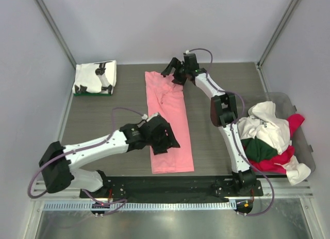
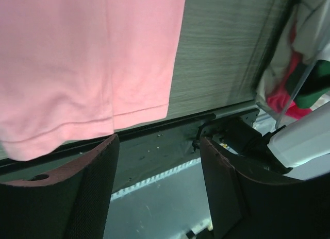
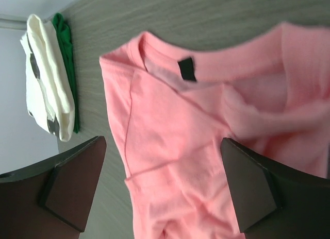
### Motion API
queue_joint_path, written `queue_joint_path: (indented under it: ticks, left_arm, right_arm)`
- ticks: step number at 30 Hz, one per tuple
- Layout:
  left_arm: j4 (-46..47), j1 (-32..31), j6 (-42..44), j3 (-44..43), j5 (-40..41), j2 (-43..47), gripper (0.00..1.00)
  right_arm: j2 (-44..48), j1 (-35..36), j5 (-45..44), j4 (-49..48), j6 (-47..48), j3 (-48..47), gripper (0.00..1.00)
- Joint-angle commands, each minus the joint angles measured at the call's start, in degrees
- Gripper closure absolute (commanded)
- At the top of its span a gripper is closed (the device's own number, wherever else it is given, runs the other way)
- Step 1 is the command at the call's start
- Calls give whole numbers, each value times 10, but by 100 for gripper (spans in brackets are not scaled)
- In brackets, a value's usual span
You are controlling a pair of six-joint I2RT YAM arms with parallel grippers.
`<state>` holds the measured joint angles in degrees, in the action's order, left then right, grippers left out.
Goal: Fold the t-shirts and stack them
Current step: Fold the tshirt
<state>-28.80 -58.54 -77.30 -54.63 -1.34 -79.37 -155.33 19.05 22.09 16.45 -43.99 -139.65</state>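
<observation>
**Pink t-shirt lies folded long on the table, both grippers released above it**

At the near edge of the table (image 1: 103, 105) the hem of the pink t-shirt (image 1: 170, 125) lies flat and straight. The shirt is folded into a long narrow strip, which runs from the middle of the near edge toward the far edge.

The left gripper (image 1: 166, 142) hangs over the near half of this strip, at its left side. In the left wrist view its fingers (image 2: 77, 198) stand apart with no cloth between them, so it grasps nothing. Whether a finger touches the cloth, I cannot tell.

Along the right edge stands a clear bin (image 1: 289, 97) with a loose pile of t-shirts in it: a white one (image 1: 265, 125) on top, a dark green one (image 1: 255, 149) under it, and a red one (image 1: 294, 123) at the side.

At the far end of the strip the right gripper (image 1: 174, 75) is over the collar. Its fingers (image 3: 252, 182) are spread wide and hold nothing. Between them, in the right wrist view, the collar shows a small black label (image 3: 186, 69).

In the far left corner lies a folded white t-shirt with black print (image 1: 95, 77), on top of a folded green t-shirt (image 3: 67, 64).
</observation>
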Motion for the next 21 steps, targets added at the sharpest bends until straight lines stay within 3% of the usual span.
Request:
queue_joint_path:
  ticks: [1,7,10,12,16,21]
  left_arm:
    - [-143,0,56,-32,126,80,34]
    - [-229,1,80,-29,193,172,30]
    - [-223,1,73,24,195,222,30]
    - [-196,1,64,60,183,256,30]
    - [-143,-1,44,150,152,283,33]
    - [-93,-21,23,189,136,251,36]
  right_arm:
    - [128,-11,18,46,4,44,0]
    - [331,-15,-41,109,54,218,0]
    - [474,-5,-98,151,61,433,0]
    - [578,10,-131,177,62,521,0]
    - [749,82,-264,226,24,769,0]
    - [918,195,-264,220,-85,966,12]
